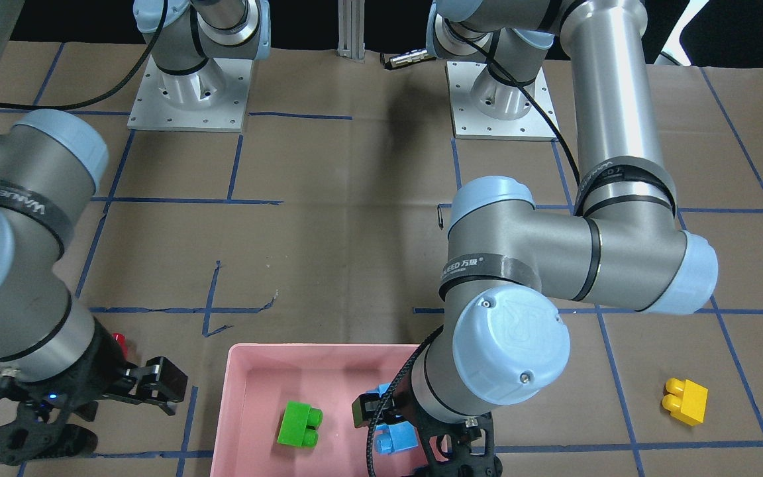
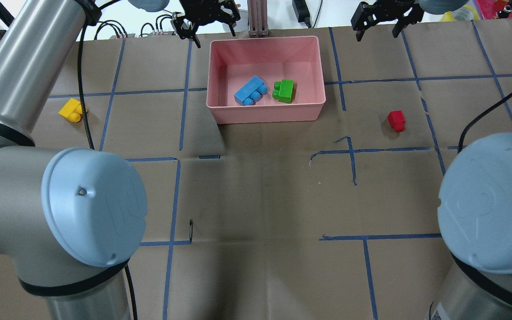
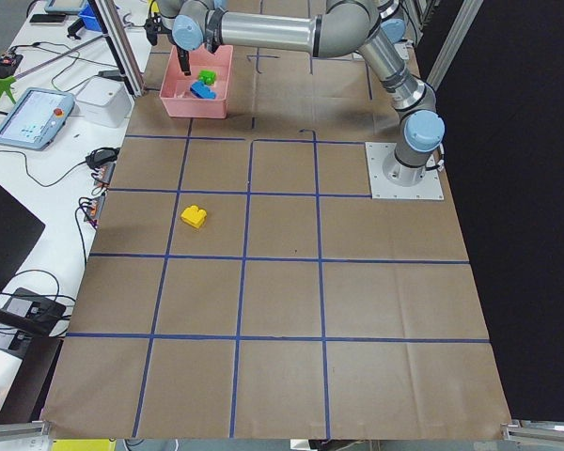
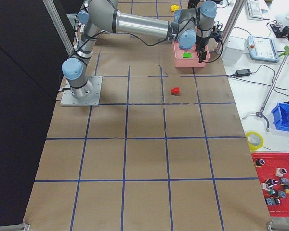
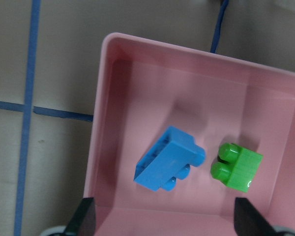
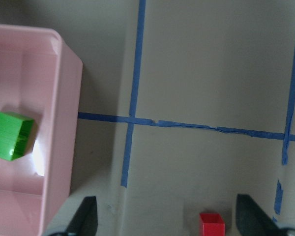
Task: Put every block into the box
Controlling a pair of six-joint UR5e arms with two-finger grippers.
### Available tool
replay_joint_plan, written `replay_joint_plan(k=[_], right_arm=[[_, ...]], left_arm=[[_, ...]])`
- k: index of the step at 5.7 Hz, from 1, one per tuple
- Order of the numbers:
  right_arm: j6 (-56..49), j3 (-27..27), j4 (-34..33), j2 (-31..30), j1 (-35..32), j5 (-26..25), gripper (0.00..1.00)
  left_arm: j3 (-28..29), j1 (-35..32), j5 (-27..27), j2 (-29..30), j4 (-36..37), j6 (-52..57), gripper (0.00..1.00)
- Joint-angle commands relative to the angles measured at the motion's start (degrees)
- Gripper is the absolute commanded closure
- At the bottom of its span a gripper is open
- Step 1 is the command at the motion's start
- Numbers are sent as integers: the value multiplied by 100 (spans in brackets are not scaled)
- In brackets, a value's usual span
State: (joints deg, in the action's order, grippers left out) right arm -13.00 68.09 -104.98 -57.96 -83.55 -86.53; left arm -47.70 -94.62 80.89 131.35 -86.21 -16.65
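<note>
The pink box (image 2: 265,113) stands at the far middle of the table. The light-blue block (image 2: 250,90) and the green block (image 2: 284,90) lie inside it, side by side. The yellow block (image 2: 73,110) lies on the table far to the box's left. The red block (image 2: 396,120) lies to its right. My left gripper (image 2: 207,22) is open and empty, high over the box's far left corner. The left wrist view shows the blue block (image 5: 169,158) and green block (image 5: 236,164) below. My right gripper (image 2: 377,26) is open and empty, beyond the red block (image 6: 212,224).
The brown table cover carries a blue tape grid. An aluminium post (image 2: 257,18) stands just behind the box. The arms' base plates (image 1: 187,93) are on the robot's side. A tablet (image 3: 33,117) and a white unit (image 3: 103,101) sit off the table's far end.
</note>
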Motion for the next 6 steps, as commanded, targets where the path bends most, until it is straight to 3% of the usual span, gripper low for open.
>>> replay_joint_plan(k=[1,2,3,4,6], right_arm=[[-212,1200,-702,-266,164,-30,1],[-221,2034,-1404,-547,260,-13,1],[-221,2738,-2142,-654,530,48,1],[-229,3076,-2689,-611,681,-3,1],[-221,3342,-3070,-366,691,-13,4]], left_arm=[[-72,861,32,-520,-429,894,1],[-99,1362,50,-583,-615,1823,1],[-325,1750,511,-662,-608,2981,1],[-588,2111,785,-759,-521,4176,1],[-740,3016,762,-716,-529,6520,1]])
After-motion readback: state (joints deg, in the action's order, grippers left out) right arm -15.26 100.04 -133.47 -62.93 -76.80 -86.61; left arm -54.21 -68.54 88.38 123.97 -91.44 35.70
